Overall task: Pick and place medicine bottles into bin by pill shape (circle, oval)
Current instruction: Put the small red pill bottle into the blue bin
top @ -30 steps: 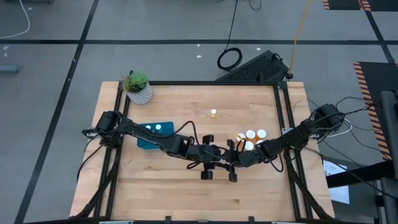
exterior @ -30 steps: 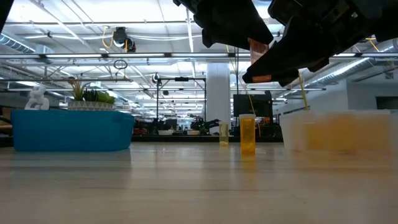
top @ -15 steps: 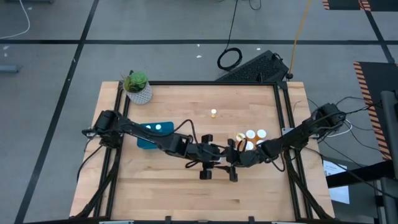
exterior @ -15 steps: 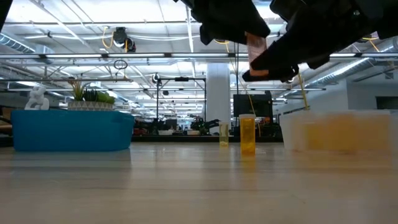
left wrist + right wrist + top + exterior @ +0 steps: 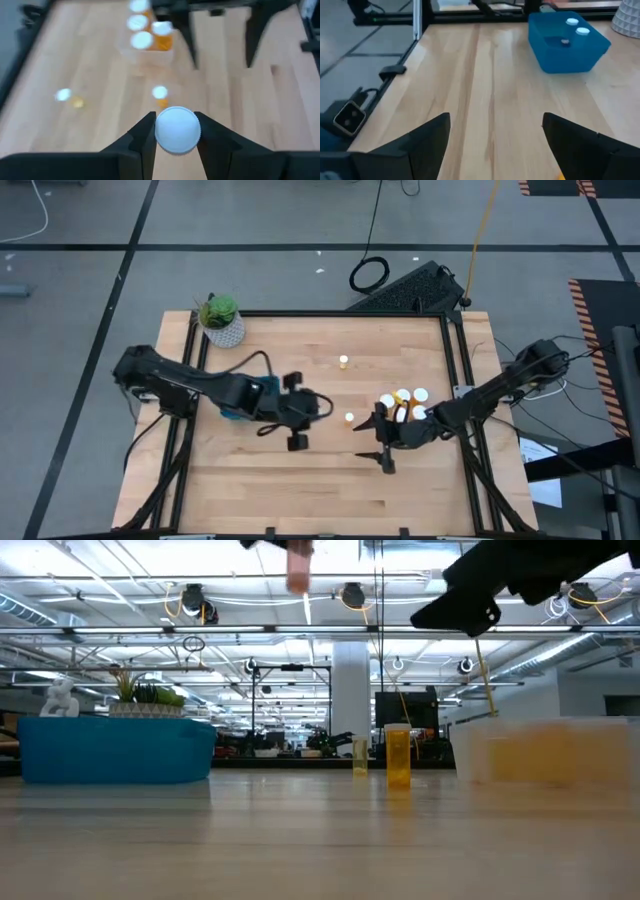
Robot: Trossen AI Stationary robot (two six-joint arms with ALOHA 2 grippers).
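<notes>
1. A medicine bottle (image 5: 177,129) with a white cap is pinched by the left gripper (image 5: 297,420), beside the blue bin (image 5: 240,396).
2. The right gripper (image 5: 383,442) is held wide open next to the clear bin (image 5: 400,405).
3. 2 bottles (image 5: 349,419) are left standing on the table (image 5: 300,490).

Left arm reaches in from the left edge of the table, bent at the elbow, wrist toward the table's middle. Left tool (image 5: 298,418) raised off the table; its fingers (image 5: 142,137) closed on a bottle (image 5: 177,129), white cap facing the wrist camera, one finger on each side.

Right arm comes in from the right edge, stretched low toward the centre. Right tool (image 5: 385,442) held above the table, fingers (image 5: 427,137) spread wide, nothing between them. The two tools are well apart.
</notes>
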